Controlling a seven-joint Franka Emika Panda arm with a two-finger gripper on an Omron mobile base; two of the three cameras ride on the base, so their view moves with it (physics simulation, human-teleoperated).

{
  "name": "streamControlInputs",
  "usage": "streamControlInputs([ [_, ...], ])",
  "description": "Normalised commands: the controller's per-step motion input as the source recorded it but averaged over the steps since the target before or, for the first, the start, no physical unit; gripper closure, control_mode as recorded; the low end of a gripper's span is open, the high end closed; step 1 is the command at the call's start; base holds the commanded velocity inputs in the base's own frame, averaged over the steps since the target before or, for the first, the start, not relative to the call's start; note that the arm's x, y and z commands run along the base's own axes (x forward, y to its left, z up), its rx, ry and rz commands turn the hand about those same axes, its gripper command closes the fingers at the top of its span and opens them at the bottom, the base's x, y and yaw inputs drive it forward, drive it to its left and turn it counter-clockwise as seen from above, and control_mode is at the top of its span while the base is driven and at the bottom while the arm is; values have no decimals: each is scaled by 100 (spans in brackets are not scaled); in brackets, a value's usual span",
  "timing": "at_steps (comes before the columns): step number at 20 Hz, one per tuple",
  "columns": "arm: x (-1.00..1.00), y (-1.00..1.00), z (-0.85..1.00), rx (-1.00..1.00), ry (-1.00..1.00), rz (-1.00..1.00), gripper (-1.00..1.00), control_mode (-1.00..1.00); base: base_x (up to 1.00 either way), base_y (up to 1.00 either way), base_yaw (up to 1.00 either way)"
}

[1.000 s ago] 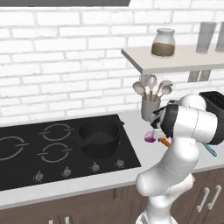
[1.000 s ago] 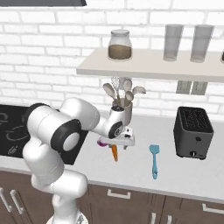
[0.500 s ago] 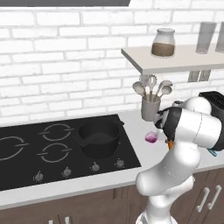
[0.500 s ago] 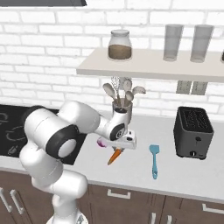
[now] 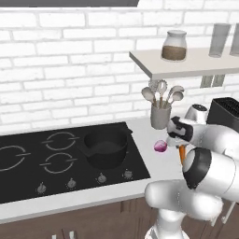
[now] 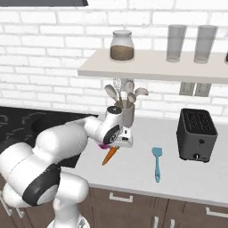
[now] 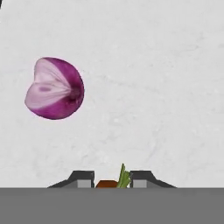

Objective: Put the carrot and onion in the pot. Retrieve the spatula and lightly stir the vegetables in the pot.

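My gripper (image 7: 112, 179) is shut on the carrot (image 7: 107, 183), whose orange top and green stalk show between the fingertips. In the right base view the carrot (image 6: 110, 156) hangs tilted under the gripper (image 6: 118, 143), over the counter. From the left base view the carrot (image 5: 181, 154) shows beside the white forearm. The purple onion (image 7: 54, 89) lies on the white counter just beside the hand, its pale cut face up (image 5: 160, 146). The black pot (image 5: 106, 147) sits on the hob's right side, left of the onion. The light-blue spatula (image 6: 156, 162) lies flat on the counter right of the hand.
A grey cup of spoons and ladles (image 5: 160, 116) stands behind the onion against the brick wall. A dark toaster (image 6: 197, 133) is at the far right of the counter. A shelf (image 6: 147, 71) with a jar and glasses hangs overhead. Hob knobs (image 5: 100, 178) line the front.
The jaws have stayed shut on the carrot. The hand has shifted a little over the counter; the onion, pot and spatula have stayed put.
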Motion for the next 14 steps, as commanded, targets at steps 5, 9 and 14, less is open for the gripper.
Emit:
streamControlInputs([
  [5, -3, 95, 100, 0, -11, 0, 100, -100, 0, 0, 0],
  [9, 1, 99, 100, 0, -2, 0, 100, -100, 0, 0, 0],
  [14, 12, 100, 78, 0, 0, 0, 100, -100, 0, 0, 0],
])
